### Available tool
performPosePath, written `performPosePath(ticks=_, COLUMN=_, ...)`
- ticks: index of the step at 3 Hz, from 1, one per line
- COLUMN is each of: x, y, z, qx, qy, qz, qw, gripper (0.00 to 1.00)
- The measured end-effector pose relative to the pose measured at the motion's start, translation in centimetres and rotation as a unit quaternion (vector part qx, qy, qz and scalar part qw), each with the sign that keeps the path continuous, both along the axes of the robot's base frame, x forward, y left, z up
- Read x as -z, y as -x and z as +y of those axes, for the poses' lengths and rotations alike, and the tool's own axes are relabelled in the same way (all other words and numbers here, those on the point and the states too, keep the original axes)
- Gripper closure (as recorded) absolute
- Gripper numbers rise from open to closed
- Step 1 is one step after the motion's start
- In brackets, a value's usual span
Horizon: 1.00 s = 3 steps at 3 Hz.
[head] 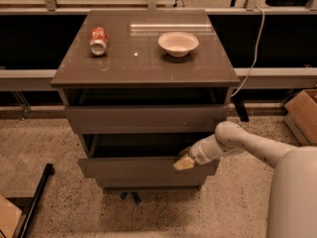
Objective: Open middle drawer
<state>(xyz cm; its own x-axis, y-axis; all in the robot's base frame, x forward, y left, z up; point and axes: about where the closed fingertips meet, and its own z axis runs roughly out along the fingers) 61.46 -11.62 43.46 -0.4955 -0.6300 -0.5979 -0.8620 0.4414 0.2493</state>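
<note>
A speckled floor (233,207) carries a grey-brown cabinet whose table (143,68) top holds a can (98,40) and a bowl (178,43). The middle drawer (131,167), at lower centre, juts forward. The gripper (184,162) meets its front's upper right edge. I cannot tell whether the jaws are apart or together.

Tan hand (184,162) at grey-brown middle drawer (131,167) (red can (98,40)).

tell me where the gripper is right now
In the camera view, the gripper sits right of centre, at the top edge of the middle drawer front panel near its right end, just below the uppermost drawer.
</note>
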Motion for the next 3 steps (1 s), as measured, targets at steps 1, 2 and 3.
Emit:
performPosePath(ticks=1, x=-0.3, y=0.0, z=0.0, qx=0.0, qy=0.0, qz=0.0, qw=1.0, gripper=0.0)
performPosePath(ticks=2, x=-0.4, y=0.0, z=0.0, qx=0.0, qy=0.0, qz=0.0, qw=1.0, gripper=0.0)
performPosePath(ticks=3, x=0.2, y=2.3, z=-0.1, qx=0.007, qy=0.013, qz=0.032, qw=0.9994, gripper=0.0)
